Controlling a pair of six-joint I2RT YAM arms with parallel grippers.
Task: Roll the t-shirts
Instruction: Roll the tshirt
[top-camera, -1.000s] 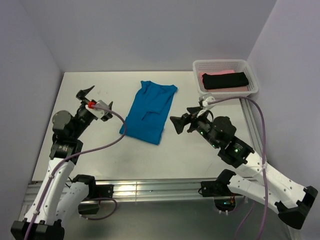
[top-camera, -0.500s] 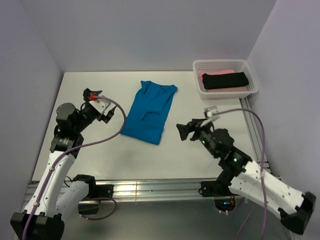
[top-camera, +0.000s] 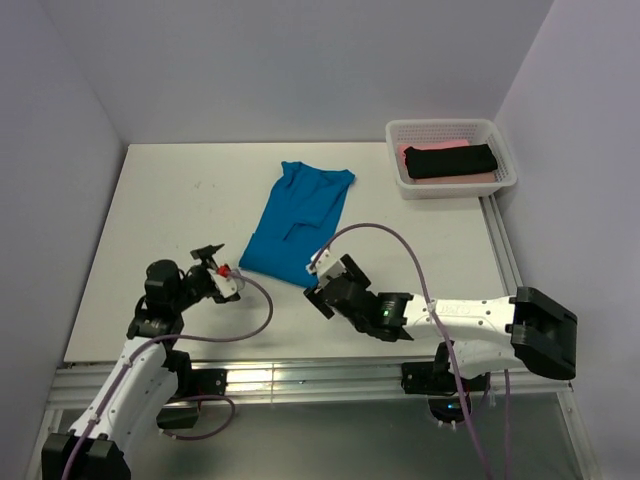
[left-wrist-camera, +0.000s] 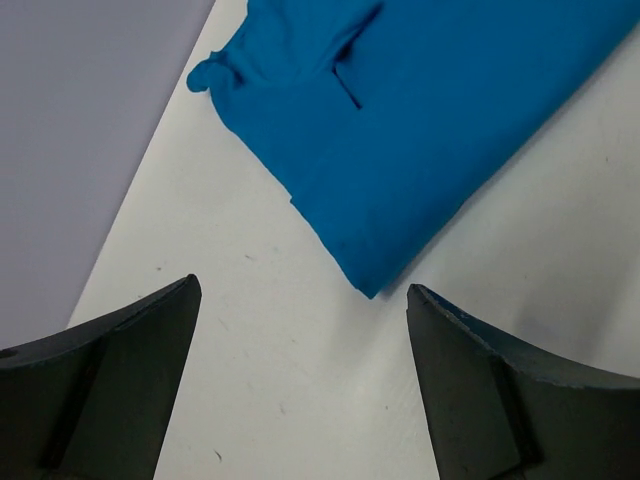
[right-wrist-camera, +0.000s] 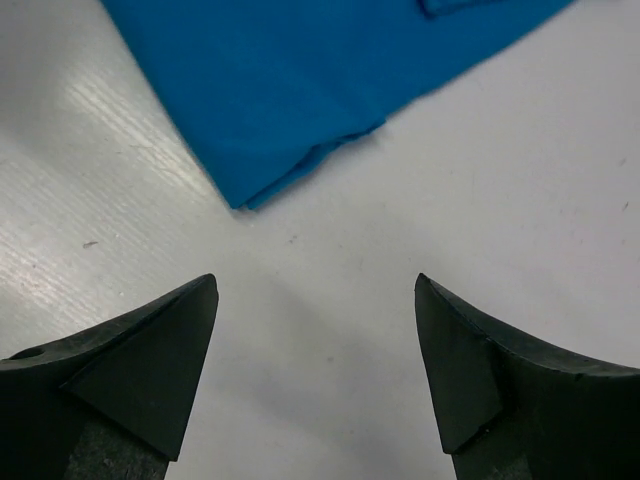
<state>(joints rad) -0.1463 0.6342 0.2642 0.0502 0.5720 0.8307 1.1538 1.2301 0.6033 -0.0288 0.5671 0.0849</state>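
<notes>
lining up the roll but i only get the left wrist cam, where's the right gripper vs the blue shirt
observer: the right gripper is open, just short of the near right corner of the blue shirt, not touching it.
operator: is the shirt flat all the way up
observer: yes, flat, folded into a narrow strip running toward the far edge, nothing rolled yet.
operator: any other shirts out
observer: only in the white basket at the far right corner of the table: a black shirt lying on a pink one.
</notes>
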